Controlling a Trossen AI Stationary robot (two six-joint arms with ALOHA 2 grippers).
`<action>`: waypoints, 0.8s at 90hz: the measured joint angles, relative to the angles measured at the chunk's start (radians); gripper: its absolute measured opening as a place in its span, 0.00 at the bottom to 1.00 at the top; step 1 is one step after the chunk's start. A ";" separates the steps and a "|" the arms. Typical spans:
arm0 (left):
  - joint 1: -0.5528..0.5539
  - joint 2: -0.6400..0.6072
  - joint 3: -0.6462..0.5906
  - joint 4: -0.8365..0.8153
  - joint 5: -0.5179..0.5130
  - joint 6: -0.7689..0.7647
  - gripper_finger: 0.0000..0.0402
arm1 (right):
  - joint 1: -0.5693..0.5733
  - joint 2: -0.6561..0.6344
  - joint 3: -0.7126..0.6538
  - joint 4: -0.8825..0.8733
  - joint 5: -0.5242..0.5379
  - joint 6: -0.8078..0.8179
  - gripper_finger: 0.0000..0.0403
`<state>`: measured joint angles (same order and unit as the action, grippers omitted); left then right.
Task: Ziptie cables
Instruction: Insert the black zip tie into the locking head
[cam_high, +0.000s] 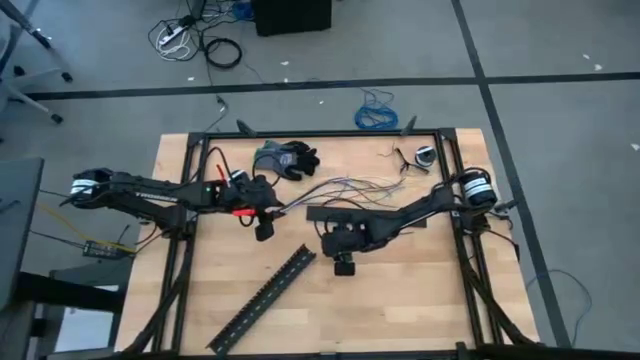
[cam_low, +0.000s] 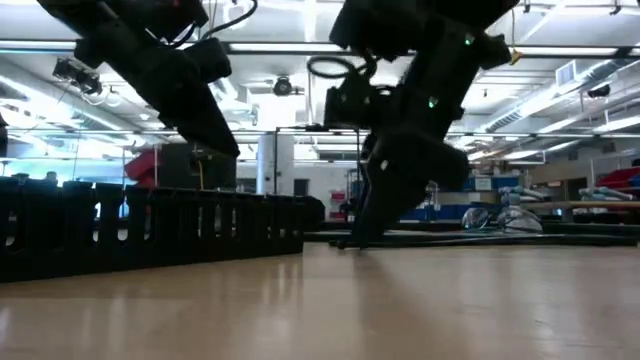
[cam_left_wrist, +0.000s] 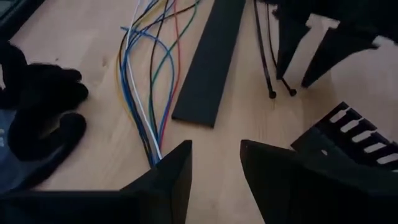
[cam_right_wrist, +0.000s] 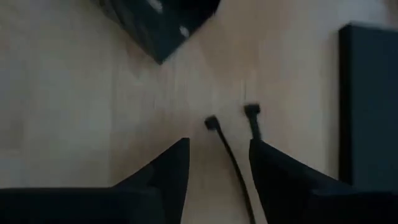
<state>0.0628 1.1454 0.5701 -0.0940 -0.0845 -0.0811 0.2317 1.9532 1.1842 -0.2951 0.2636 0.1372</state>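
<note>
High view: a pale wooden table (cam_high: 400, 300) on a grey floor holds a slotted black strip (cam_high: 265, 298), a dark glove (cam_high: 290, 158) and thin multicoloured cables (cam_high: 345, 187) fanned at centre.

Low view: a bright workshop lies behind the strip.

Left wrist view: left gripper (cam_left_wrist: 214, 168) fingers apart, cable ends beside one fingertip.

Right wrist view: right gripper (cam_right_wrist: 219, 165) fingers apart around 1 of 2 zip ties (cam_right_wrist: 252, 118).
</note>
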 joint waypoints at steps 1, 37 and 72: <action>0.000 0.000 0.000 -0.002 0.000 0.000 0.33 | 0.000 0.002 0.000 0.001 0.000 0.000 0.39; 0.000 0.000 0.000 -0.002 0.000 0.002 0.33 | -0.003 -0.028 0.014 -0.037 -0.075 0.013 0.01; -0.011 0.000 0.000 0.173 0.218 0.003 0.33 | 0.063 -0.301 0.042 -0.030 0.223 -0.037 0.00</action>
<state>0.0515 1.1458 0.5701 0.0794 0.1338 -0.0784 0.2949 1.6524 1.2264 -0.3247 0.4871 0.1005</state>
